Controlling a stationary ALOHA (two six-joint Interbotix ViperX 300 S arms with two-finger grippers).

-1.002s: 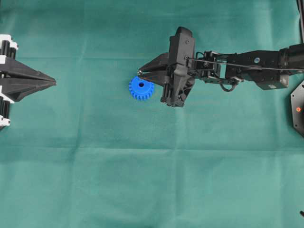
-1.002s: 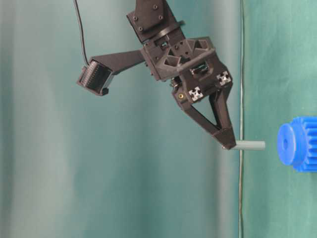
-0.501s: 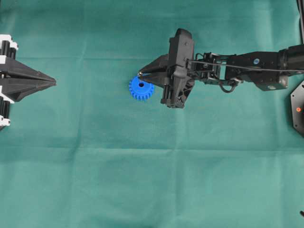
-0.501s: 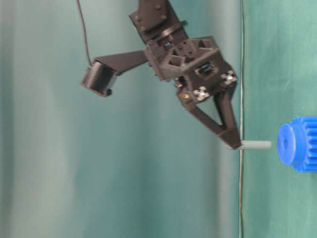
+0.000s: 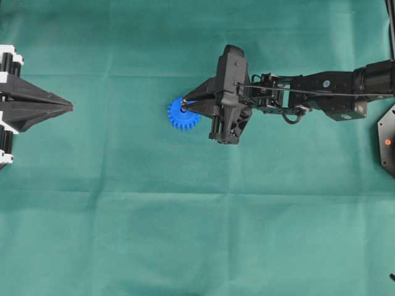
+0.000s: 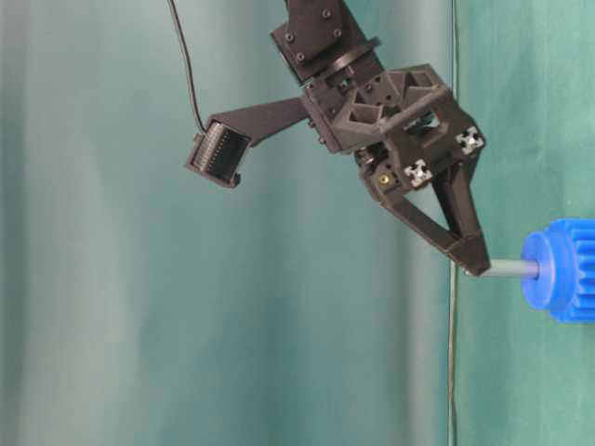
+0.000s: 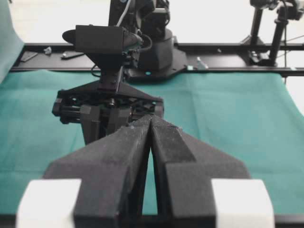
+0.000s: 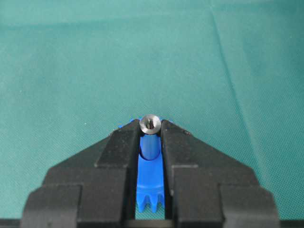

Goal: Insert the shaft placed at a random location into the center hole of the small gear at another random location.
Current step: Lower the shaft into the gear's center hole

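Shaft [image 6: 510, 269], judged light, stiff and slippery, is pinched at its top end by right gripper [image 6: 474, 267] fingers, tip at small gear [image 6: 561, 269] hub; left gripper [image 7: 151, 124] fingers pressed together.

My views: overhead straight down, wide | table-level side-on, close | wrist cams along fingers | all share right gripper [image 5: 183, 108].
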